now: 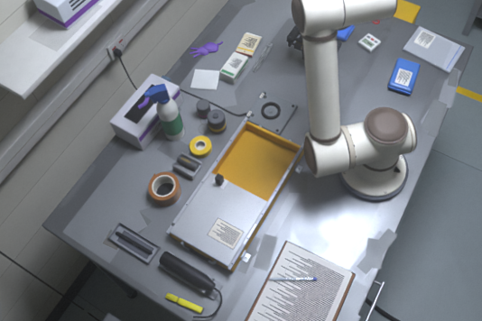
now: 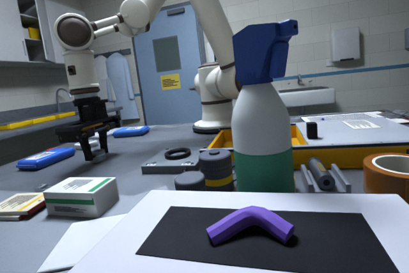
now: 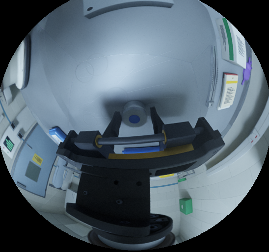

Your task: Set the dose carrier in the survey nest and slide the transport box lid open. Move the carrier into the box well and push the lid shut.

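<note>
The dose carrier [image 3: 134,117], a small grey cylinder with a blue dot on top, stands on the far part of the table [image 2: 99,155]. My gripper [image 3: 134,120] is lowered around it and is open, holding nothing. The survey nest [image 1: 273,112] is a grey plate with a black ring, lying just beyond the transport box [image 1: 239,190]. The box's lid [image 1: 221,222] with its black knob [image 1: 219,179] is slid back, and the yellow well [image 1: 257,158] is uncovered. In the side camera my arm hides the carrier.
A glove box [image 1: 142,111] and a spray bottle [image 1: 169,113] stand left of the transport box, with two dark weights [image 1: 216,120], tape rolls [image 1: 164,188] and small cartons [image 1: 234,66] around. Blue cases [image 1: 404,75] and papers lie on the right. An open logbook [image 1: 300,291] lies by the near edge.
</note>
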Available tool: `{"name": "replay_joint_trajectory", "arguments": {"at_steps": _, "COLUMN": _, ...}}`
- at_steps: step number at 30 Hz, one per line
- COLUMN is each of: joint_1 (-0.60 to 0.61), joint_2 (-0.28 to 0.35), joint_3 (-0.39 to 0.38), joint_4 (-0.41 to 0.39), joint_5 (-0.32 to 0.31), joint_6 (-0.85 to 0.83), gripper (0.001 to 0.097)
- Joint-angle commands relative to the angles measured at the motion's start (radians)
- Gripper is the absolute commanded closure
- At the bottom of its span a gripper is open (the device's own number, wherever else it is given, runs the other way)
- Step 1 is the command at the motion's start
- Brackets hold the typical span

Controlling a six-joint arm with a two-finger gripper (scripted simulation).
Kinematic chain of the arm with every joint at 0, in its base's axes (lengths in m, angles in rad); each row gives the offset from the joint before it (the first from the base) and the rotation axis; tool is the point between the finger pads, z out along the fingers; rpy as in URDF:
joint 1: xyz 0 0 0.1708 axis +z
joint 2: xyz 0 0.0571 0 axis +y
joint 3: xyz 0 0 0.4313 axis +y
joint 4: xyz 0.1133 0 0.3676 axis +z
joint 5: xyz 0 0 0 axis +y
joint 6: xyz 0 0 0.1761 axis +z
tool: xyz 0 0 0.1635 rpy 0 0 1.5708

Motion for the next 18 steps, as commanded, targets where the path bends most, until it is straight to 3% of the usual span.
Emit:
{"name": "replay_joint_trajectory", "arguments": {"at_steps": 1, "joint_1": 0.0, "joint_2": -0.001, "joint_3": -0.001, "joint_4": 0.0, "joint_5": 0.0, "joint_6": 0.0, "gripper": 0.0353}}
{"name": "replay_joint_trajectory", "arguments": {"at_steps": 9, "joint_1": 0.0, "joint_2": -0.001, "joint_3": -0.001, "joint_4": 0.0, "joint_5": 0.0, "joint_6": 0.0, "gripper": 0.0353}}
{"name": "replay_joint_trajectory", "arguments": {"at_steps": 18, "joint_1": 0.0, "joint_2": -0.001, "joint_3": -0.001, "joint_4": 0.0, "joint_5": 0.0, "joint_6": 0.0, "gripper": 0.0523}}
